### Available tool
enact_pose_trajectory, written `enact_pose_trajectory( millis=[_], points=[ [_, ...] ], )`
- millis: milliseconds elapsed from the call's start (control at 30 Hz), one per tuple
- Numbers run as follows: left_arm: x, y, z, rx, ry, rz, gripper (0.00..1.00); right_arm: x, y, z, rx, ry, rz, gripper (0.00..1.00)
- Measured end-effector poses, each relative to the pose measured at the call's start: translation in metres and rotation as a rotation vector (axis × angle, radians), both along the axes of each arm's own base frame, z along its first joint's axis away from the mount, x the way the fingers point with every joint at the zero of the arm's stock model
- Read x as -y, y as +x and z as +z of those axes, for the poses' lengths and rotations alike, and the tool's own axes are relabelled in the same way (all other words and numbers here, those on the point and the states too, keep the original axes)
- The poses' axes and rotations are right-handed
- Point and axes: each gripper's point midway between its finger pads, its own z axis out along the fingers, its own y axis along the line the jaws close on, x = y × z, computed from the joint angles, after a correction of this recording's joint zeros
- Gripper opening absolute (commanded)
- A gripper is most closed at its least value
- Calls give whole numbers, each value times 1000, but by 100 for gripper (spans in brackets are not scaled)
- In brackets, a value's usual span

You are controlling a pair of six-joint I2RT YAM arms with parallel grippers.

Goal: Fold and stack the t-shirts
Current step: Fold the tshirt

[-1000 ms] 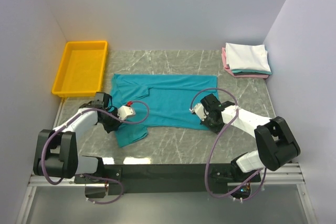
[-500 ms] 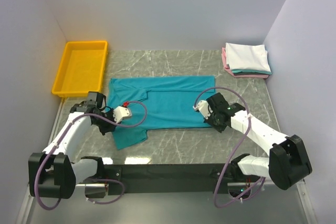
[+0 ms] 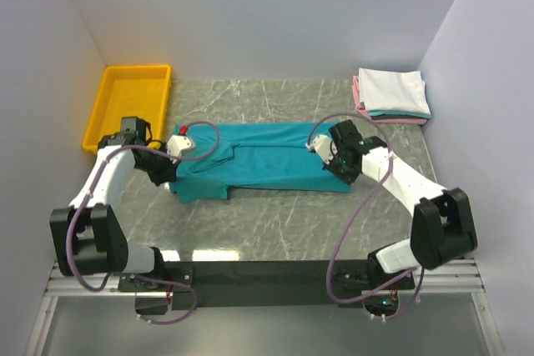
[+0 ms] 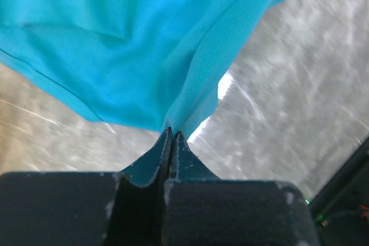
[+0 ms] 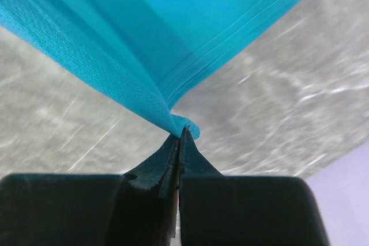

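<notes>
A teal t-shirt (image 3: 259, 164) lies across the middle of the marble table, its near edge lifted and carried toward the back. My left gripper (image 3: 169, 174) is shut on the shirt's left near edge, and the cloth (image 4: 144, 56) hangs from the pinched jaws (image 4: 172, 133). My right gripper (image 3: 334, 174) is shut on the shirt's right near corner, with a fold of teal cloth (image 5: 144, 38) bunched at the tips (image 5: 181, 132). A stack of folded t-shirts (image 3: 392, 96), white on top over teal and pink, rests at the back right.
A yellow plastic bin (image 3: 129, 107) stands at the back left, just beyond my left arm. White walls close in the table on three sides. Bare marble (image 3: 284, 223) stretches between the shirt and the arm bases.
Both grippers have moved away from the bases toward the back, pulling the shirt's near edge with them. The shirt now looks narrower front to back. The left gripper closed on the cloth.
</notes>
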Motion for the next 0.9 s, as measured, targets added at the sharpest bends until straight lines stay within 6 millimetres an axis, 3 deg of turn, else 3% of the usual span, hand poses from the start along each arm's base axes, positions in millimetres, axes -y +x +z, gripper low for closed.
enact_pose_trajectory(
  millis=[133, 500, 900],
  points=[
    [0, 29, 3, 3, -23, 29, 1, -4, 31, 7, 9, -8, 7, 0],
    [-4, 94, -3, 4, -45, 96, 1, -5, 104, -2, -12, -61, 21, 0],
    [-8, 132, -38, -40, -53, 165, 1, -3, 130, -41, -74, -108, 14, 0]
  ],
)
